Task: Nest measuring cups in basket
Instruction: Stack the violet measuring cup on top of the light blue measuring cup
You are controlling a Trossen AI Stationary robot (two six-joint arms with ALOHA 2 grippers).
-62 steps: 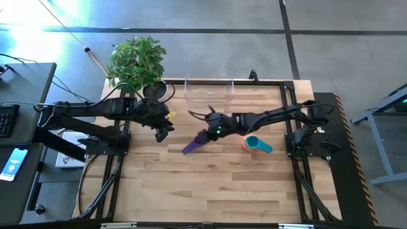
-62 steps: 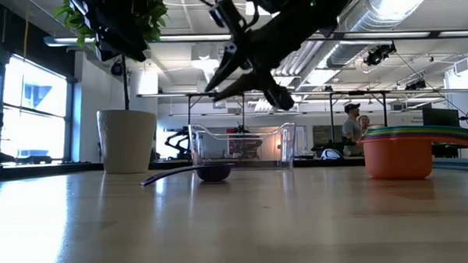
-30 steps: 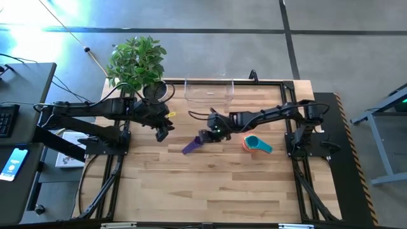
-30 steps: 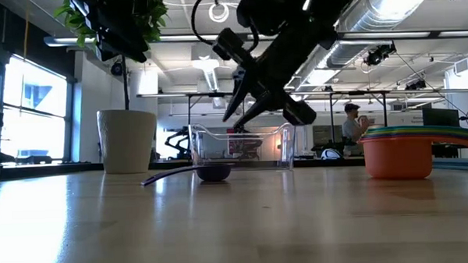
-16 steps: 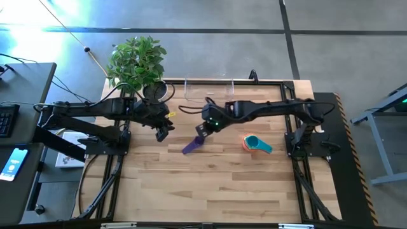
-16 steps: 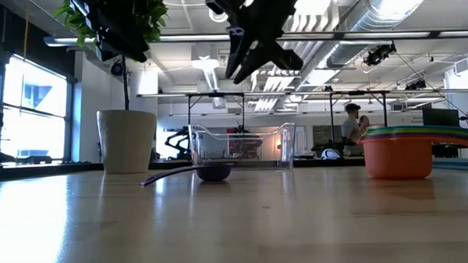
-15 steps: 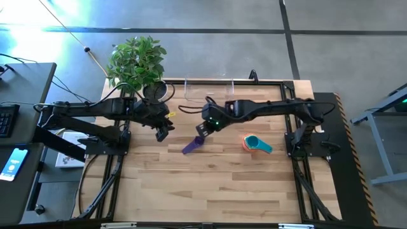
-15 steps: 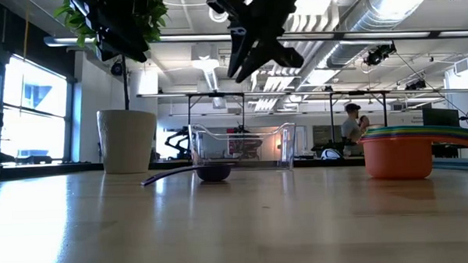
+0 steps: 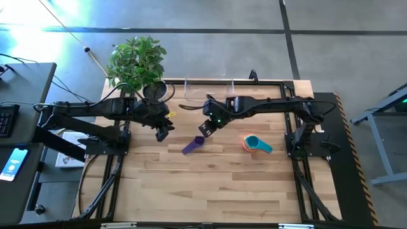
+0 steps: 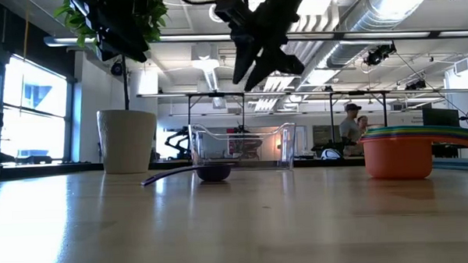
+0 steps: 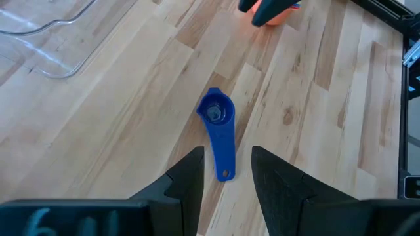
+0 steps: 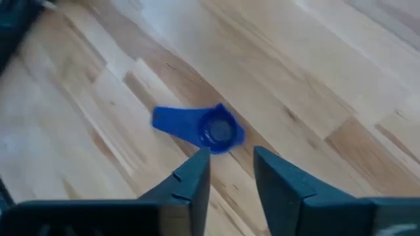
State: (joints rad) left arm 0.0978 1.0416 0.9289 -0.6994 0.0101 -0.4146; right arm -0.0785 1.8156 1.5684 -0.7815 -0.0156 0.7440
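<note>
While the purple measuring cup [image 9: 193,145] lies flat on the wooden table [image 9: 210,184] near the middle, handle pointing out toward 8 o'clock, nothing is touching it. It's on its own, well apart from the rest of the set: the stack of nested cups [image 9: 257,144], orange at the bottom with teal on top, sits off at 3 o'clock from it. The clear basket [image 9: 208,90] is up at the 12 o'clock edge of the table with no cup in it that I can see.

The right gripper [image 9: 207,129] hangs in the air just at 1 o'clock of the purple cup, fingers parted with a small gap and holding nothing; its wrist camera looks straight down at the cup between the two fingers. The left gripper [image 9: 161,133] hovers at 9 o'clock of the cup, a bit off, jaws apart and empty too.

A potted plant [image 9: 136,60] sits at the table's 11 o'clock corner. Low view shows a person [image 10: 348,126] way back in the room.
</note>
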